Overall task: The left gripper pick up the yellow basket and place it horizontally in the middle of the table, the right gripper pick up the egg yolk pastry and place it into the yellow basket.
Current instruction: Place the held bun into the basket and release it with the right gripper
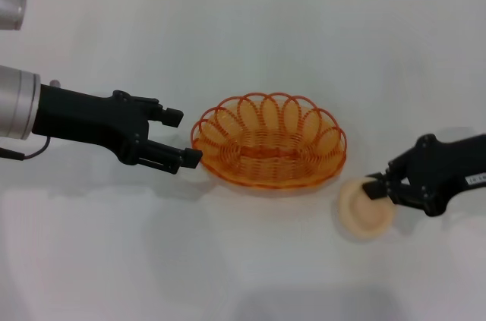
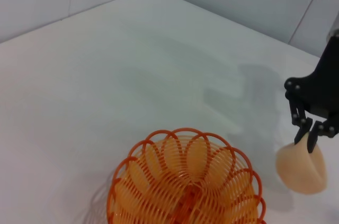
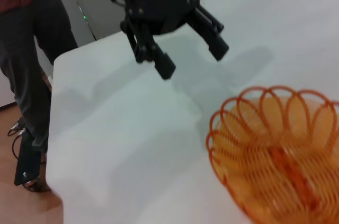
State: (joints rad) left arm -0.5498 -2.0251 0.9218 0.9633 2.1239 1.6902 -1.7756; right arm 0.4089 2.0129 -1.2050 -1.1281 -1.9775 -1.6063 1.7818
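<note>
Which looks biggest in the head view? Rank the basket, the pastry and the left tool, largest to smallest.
1. Basket, clearly the widest.
2. Left tool, open, counting only the black claw beside the basket.
3. Pastry, smallest, held in the right tool.

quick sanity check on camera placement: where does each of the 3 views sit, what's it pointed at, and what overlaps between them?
Head: on the robot's head, looking down at the table; shows left pincer, right pincer gripping the egg yolk pastry.
Left wrist: on the left arm, facing the yellow basket and the right pincer; own fingers unseen.
Right wrist: on the right arm, facing the open left pincer, a bystander behind.
Shared: the basket is in all three.
</note>
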